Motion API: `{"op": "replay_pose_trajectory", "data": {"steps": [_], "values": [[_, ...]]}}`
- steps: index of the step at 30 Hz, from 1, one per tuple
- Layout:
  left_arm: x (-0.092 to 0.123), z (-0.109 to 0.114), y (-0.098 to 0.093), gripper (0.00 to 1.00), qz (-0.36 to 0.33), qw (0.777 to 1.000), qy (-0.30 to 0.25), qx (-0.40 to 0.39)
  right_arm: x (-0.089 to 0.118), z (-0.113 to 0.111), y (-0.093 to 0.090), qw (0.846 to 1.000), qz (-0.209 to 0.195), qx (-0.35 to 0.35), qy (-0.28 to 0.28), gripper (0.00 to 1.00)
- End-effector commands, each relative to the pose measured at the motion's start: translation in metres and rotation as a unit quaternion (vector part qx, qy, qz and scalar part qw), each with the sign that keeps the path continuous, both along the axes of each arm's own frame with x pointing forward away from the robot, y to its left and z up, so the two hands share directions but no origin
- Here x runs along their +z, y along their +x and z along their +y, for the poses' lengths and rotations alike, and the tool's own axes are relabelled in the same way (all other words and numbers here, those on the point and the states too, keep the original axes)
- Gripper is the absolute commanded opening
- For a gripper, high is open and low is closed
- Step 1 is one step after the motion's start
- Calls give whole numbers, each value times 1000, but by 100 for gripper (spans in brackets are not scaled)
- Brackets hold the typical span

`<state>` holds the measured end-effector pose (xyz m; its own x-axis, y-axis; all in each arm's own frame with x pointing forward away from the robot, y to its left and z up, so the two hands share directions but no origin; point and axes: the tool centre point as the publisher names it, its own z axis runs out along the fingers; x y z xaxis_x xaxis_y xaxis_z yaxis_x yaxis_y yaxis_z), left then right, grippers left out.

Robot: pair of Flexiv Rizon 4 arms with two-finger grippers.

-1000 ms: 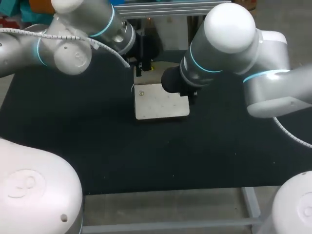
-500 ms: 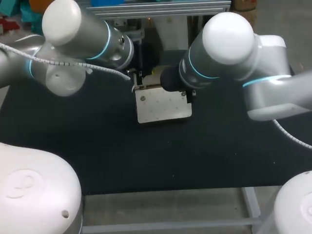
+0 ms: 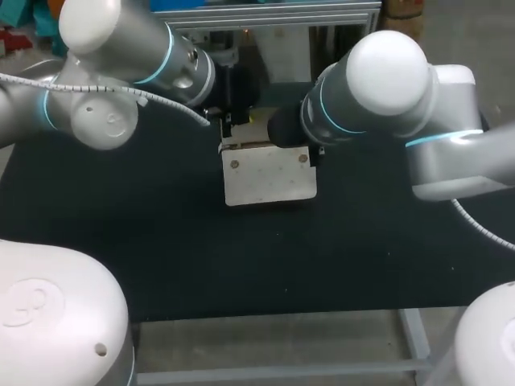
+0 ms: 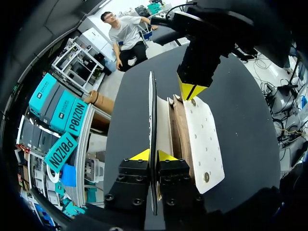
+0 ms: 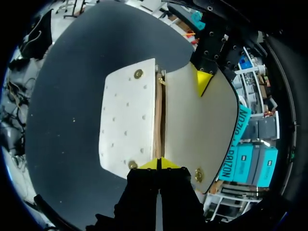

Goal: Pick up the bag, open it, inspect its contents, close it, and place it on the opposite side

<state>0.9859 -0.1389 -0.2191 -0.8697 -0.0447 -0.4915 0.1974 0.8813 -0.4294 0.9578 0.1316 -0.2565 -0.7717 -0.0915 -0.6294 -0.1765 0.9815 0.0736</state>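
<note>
Compared with the frame one second earlier, the bag (image 3: 269, 178) is seen shifted slightly toward the near edge of the table (image 3: 161, 241); a second metal stud (image 3: 303, 158) is now exposed beside the first stud (image 3: 234, 163); the left arm's elbow is shifted left and toward the near edge. The bag is located at the middle of the table, toward its far edge; it is cream-coloured, flat and rectangular with rounded corners, dotted with small perforations, and tan layers are visible at its mouth. The flap (image 4: 152, 110) is held upright and is seen edge-on in the left wrist view. The left gripper (image 4: 152, 155) is closed tightly on the flap's edge, one fingertip on each face; the right gripper (image 5: 159, 163) is pinched nearly together on the tan edge at the bag's mouth.
</note>
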Motion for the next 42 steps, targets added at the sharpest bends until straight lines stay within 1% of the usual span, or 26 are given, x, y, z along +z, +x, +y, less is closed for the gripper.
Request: {"op": "replay_pose_trajectory", "data": {"steps": [1,7,15,22,30,42], "values": [[4,-1,4,0,12,1000,-2,-4,-11,6,8,1000,-6,3,2,0],[4,-1,5,0,34,999,-8,-7,-17,11,15,1000,-10,8,2,0],[4,-1,5,0,45,999,-10,-12,-23,16,24,1000,-16,11,-6,0],[4,1,8,0,56,998,-22,-9,-34,22,29,1000,-3,16,-12,0],[5,3,12,0,63,997,-33,-1,-48,23,29,1000,14,19,-14,0],[6,6,13,0,65,997,-46,1,-56,21,24,999,26,19,-18,0]]}}
